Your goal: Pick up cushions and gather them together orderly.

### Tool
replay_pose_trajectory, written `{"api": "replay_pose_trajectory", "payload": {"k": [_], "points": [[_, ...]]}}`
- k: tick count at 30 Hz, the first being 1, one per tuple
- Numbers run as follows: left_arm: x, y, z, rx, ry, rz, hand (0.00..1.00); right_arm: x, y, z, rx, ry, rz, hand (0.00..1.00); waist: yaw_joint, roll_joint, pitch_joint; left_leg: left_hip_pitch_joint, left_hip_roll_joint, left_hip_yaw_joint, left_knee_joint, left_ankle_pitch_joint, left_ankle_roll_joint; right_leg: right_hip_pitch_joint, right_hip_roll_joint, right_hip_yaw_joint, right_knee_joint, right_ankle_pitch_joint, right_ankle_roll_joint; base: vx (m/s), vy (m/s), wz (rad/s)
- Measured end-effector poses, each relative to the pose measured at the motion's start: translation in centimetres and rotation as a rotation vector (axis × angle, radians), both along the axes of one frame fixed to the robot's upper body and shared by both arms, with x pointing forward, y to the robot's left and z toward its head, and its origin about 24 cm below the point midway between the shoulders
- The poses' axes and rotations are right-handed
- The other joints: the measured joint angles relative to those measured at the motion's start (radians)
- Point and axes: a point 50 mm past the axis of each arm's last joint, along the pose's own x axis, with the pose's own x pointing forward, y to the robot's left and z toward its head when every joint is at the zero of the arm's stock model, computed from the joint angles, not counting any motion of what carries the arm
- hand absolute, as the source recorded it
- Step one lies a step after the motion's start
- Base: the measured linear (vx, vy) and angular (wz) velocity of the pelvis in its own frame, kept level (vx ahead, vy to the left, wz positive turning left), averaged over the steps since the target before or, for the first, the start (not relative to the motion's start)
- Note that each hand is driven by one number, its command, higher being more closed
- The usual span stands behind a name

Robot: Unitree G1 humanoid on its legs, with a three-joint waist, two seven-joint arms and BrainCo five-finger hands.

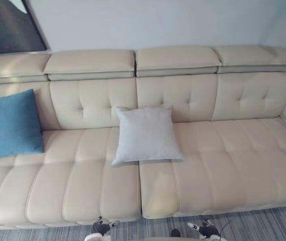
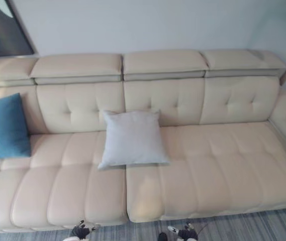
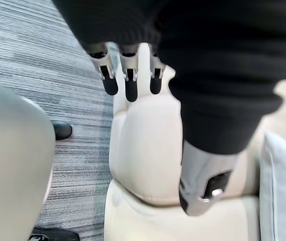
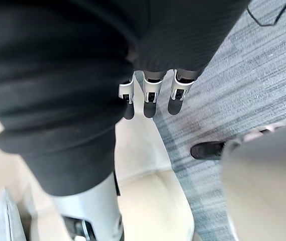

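Leaning on the backrest at the middle of the cream sofa (image 1: pixel 223 160), a pale grey cushion (image 1: pixel 145 134) stands on the seat; a blue cushion (image 1: pixel 9 124) rests at the left end, well apart; left hand (image 3: pixel 127 75) and right hand (image 4: pixel 150 98) hang by the sofa's front edge, fingers straight, holding nothing.

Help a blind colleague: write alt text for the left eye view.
A pale grey cushion leans against the backrest near the middle of a cream sofa; a blue cushion sits at its left end. Striped grey carpet lies in front, and a dark picture hangs upper left.
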Motion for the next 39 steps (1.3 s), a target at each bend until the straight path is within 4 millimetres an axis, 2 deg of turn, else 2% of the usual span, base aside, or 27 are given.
{"api": "replay_pose_trajectory", "payload": {"k": [4, 6, 7, 8, 9, 10, 11, 12, 13, 14, 15, 16, 17, 18, 19, 21, 22, 25, 28, 30, 31, 32, 33, 34, 35, 39], "points": [[0.7, 0.1, 0.2, 0.012, -0.014, -0.048, 0.00, 0.9, 0.7, 0.1, 0.013, -0.017, 0.059, 0.00, -0.004, -0.014, 0.007, -0.002, -0.002, 0.068, 0.001, -0.004, -0.001, -0.051, -0.001, 0.063, 0.028, 0.015, 0.000, -0.03, 0.020, -0.47], [1.6, 0.5, 0.5, 0.027, -0.033, -0.068, 0.00, 2.1, 1.3, 0.3, 0.018, -0.044, 0.096, 0.00, -0.002, -0.038, 0.031, -0.011, 0.001, 0.108, 0.021, -0.011, 0.001, -0.093, -0.001, 0.094, 0.071, 0.015, 0.000, -0.09, 0.004, -0.53], [2.4, 0.8, 0.7, 0.042, -0.048, -0.091, 0.00, 2.1, 1.6, 0.3, 0.024, -0.043, 0.104, 0.00, -0.008, -0.059, 0.044, -0.031, -0.004, 0.120, 0.058, -0.020, 0.010, -0.118, -0.005, 0.098, 0.098, 0.024, 0.010, -0.15, 0.022, -0.37], [3.4, 0.8, 1.0, 0.046, -0.073, -0.104, 0.00, 2.5, 1.6, 0.4, 0.018, -0.053, 0.126, 0.00, -0.006, -0.069, 0.049, -0.063, 0.003, 0.168, 0.090, -0.019, 0.020, -0.155, -0.001, 0.114, 0.102, 0.078, 0.084, -0.17, 0.011, -0.37], [3.5, 0.7, 1.0, 0.045, -0.077, -0.104, 0.00, 3.2, 1.6, 0.6, 0.012, -0.068, 0.138, 0.00, 0.001, -0.049, 0.057, -0.074, 0.028, 0.183, 0.086, -0.016, 0.031, -0.166, -0.001, 0.092, 0.133, 0.059, 0.074, -0.13, 0.023, -0.31], [4.0, 0.7, 1.2, 0.046, -0.095, -0.108, 0.00, 3.4, 1.6, 0.7, 0.012, -0.072, 0.140, 0.00, -0.007, -0.064, 0.057, -0.075, 0.028, 0.186, 0.088, -0.010, 0.032, -0.206, -0.029, 0.027, 0.350, -0.072, 0.018, -0.07, 0.007, -0.05], [4.2, 1.1, 1.4, 0.059, -0.101, -0.114, 0.00, 2.9, 1.7, 0.5, 0.017, -0.059, 0.137, 0.00, -0.012, -0.065, 0.058, -0.069, 0.023, 0.179, 0.093, -0.009, 0.034, -0.207, -0.071, -0.017, 0.545, -0.183, 0.010, -0.05, -0.015, 0.17], [4.3, 1.5, 1.5, 0.071, -0.109, -0.118, 0.00, 2.3, 1.7, 0.3, 0.019, -0.044, 0.133, 0.00, -0.014, -0.084, 0.046, -0.071, 0.012, 0.167, 0.118, -0.009, 0.036, -0.154, -0.123, -0.034, 0.706, -0.258, 0.040, -0.05, -0.057, 0.25], [4.2, 1.6, 1.5, 0.074, -0.107, -0.117, 0.00, 2.3, 1.7, 0.3, 0.018, -0.043, 0.133, 0.00, -0.014, -0.087, 0.044, -0.075, 0.010, 0.164, 0.127, -0.009, 0.036, -0.142, -0.131, -0.033, 0.718, -0.267, 0.045, -0.04, -0.098, 0.24], [4.1, 1.9, 1.6, 0.082, -0.110, -0.117, 0.00, 2.3, 1.7, 0.4, 0.017, -0.045, 0.135, 0.00, -0.014, -0.094, 0.040, -0.090, 0.006, 0.159, 0.146, -0.009, 0.035, -0.123, -0.141, -0.026, 0.714, -0.284, 0.059, -0.03, -0.129, 0.09], [4.3, 2.4, 1.7, 0.095, -0.115, -0.116, 0.00, 2.5, 1.5, 0.4, 0.006, -0.047, 0.149, 0.00, -0.013, -0.101, 0.035, -0.102, 0.007, 0.161, 0.178, -0.007, 0.035, -0.120, -0.127, -0.022, 0.672, -0.292, 0.068, -0.06, -0.132, -0.06], [4.0, 2.3, 1.6, 0.088, -0.107, -0.110, 0.00, 2.9, 1.2, 0.6, -0.013, -0.052, 0.163, 0.00, -0.006, -0.079, 0.027, -0.129, 0.021, 0.167, 0.208, -0.003, 0.038, -0.101, -0.101, -0.017, 0.610, -0.289, 0.066, -0.09, -0.149, -0.23], [3.6, 2.0, 1.4, 0.079, -0.098, -0.099, 0.00, 3.2, 0.8, 0.7, -0.031, -0.057, 0.174, 0.00, 0.003, -0.069, 0.020, -0.148, 0.030, 0.177, 0.219, 0.013, 0.048, -0.068, -0.079, -0.010, 0.525, -0.289, 0.064, -0.11, -0.136, -0.29], [3.5, 1.7, 1.3, 0.066, -0.097, -0.089, 0.00, 3.8, 0.4, 0.9, -0.053, -0.067, 0.181, 0.00, 0.008, -0.057, 0.019, -0.164, 0.037, 0.188, 0.207, 0.033, 0.041, -0.046, -0.060, -0.004, 0.426, -0.286, 0.058, -0.09, -0.128, -0.18], [3.6, 1.6, 1.3, 0.063, -0.100, -0.090, 0.00, 4.3, 0.2, 1.1, -0.065, -0.076, 0.187, 0.00, 0.008, -0.044, 0.023, -0.170, 0.040, 0.187, 0.205, 0.036, 0.037, -0.033, -0.051, -0.003, 0.388, -0.281, 0.044, -0.14, -0.118, -0.09], [3.6, 1.4, 1.3, 0.058, -0.100, -0.089, 0.00, 5.0, 0.1, 1.4, -0.084, -0.090, 0.198, 0.00, 0.008, -0.036, 0.039, -0.194, 0.058, 0.184, 0.205, 0.047, 0.022, 0.002, -0.020, -0.003, 0.265, -0.253, -0.004, -0.21, -0.103, -0.06], [3.5, 1.2, 1.3, 0.055, -0.098, -0.092, 0.00, 5.4, 0.3, 1.5, -0.085, -0.099, 0.201, 0.00, 0.008, -0.028, 0.058, -0.194, 0.077, 0.179, 0.203, 0.059, 0.016, 0.028, 0.004, -0.008, 0.209, -0.212, -0.019, -0.24, -0.079, -0.03], [3.1, 1.1, 1.1, 0.054, -0.085, -0.104, 0.00, 5.3, 0.3, 1.4, -0.096, -0.093, 0.211, 0.00, 0.008, -0.029, 0.088, -0.181, 0.098, 0.171, 0.175, 0.101, 0.007, 0.048, 0.030, -0.011, 0.171, -0.169, -0.035, -0.26, -0.064, 0.03], [3.2, 0.9, 1.1, 0.046, -0.089, -0.099, 0.00, 4.9, -0.1, 1.3, -0.102, -0.076, 0.201, 0.00, 0.005, -0.029, 0.104, -0.207, 0.097, 0.134, 0.187, 0.122, 0.010, -0.004, 0.020, -0.013, 0.199, -0.173, -0.038, -0.34, -0.019, -0.08], [3.4, 0.6, 1.1, 0.034, -0.096, -0.092, 0.00, 4.1, -0.5, 1.1, -0.101, -0.052, 0.175, 0.00, 0.002, -0.020, 0.108, -0.238, 0.081, 0.064, 0.324, 0.033, 0.036, -0.025, 0.000, -0.013, 0.207, -0.163, -0.031, -0.22, 0.089, -0.24], [3.2, 0.6, 1.1, 0.030, -0.094, -0.077, 0.00, 3.6, -0.7, 0.9, -0.099, -0.038, 0.158, 0.00, 0.002, -0.018, 0.107, -0.233, 0.069, 0.042, 0.400, -0.021, 0.038, -0.027, -0.007, -0.001, 0.207, -0.162, -0.028, -0.23, 0.180, -0.54], [2.8, 0.7, 1.0, 0.025, -0.091, -0.043, 0.00, 2.5, -0.7, 0.6, -0.095, -0.013, 0.144, 0.00, 0.003, -0.016, 0.106, -0.209, 0.048, 0.006, 0.482, -0.107, 0.022, -0.038, -0.006, 0.042, 0.205, -0.153, -0.013, -0.19, 0.188, -0.63], [2.7, 0.6, 0.9, 0.020, -0.088, -0.028, 0.00, 2.1, -0.9, 0.6, -0.093, -0.008, 0.130, 0.00, 0.003, -0.008, 0.104, -0.192, 0.042, -0.012, 0.484, -0.145, 0.017, -0.048, 0.003, 0.061, 0.204, -0.148, -0.005, -0.18, 0.239, -0.88], [2.2, 0.4, 0.7, 0.007, -0.078, -0.006, 0.00, 2.1, -1.2, 0.7, -0.105, -0.014, 0.127, 0.00, 0.006, 0.018, 0.092, -0.174, 0.034, -0.031, 0.437, -0.229, 0.041, -0.060, 0.028, 0.096, 0.184, -0.131, 0.012, -0.14, 0.223, -0.97], [1.7, 0.7, 0.7, 0.010, -0.069, 0.015, 0.00, 2.1, -0.7, 0.6, -0.086, -0.021, 0.107, 0.00, 0.005, 0.007, 0.078, -0.170, 0.029, 0.017, 0.388, -0.231, 0.037, -0.073, 0.025, 0.123, 0.182, -0.100, 0.010, -0.11, 0.194, -0.89], [1.4, 0.8, 0.6, 0.010, -0.065, 0.031, 0.00, 0.9, -0.5, 0.3, -0.073, 0.005, 0.091, 0.00, -0.002, -0.017, 0.060, -0.145, -0.016, 0.074, 0.292, -0.200, 0.043, -0.042, 0.022, 0.159, 0.199, -0.097, -0.011, 0.06, 0.137, -0.58]]}}
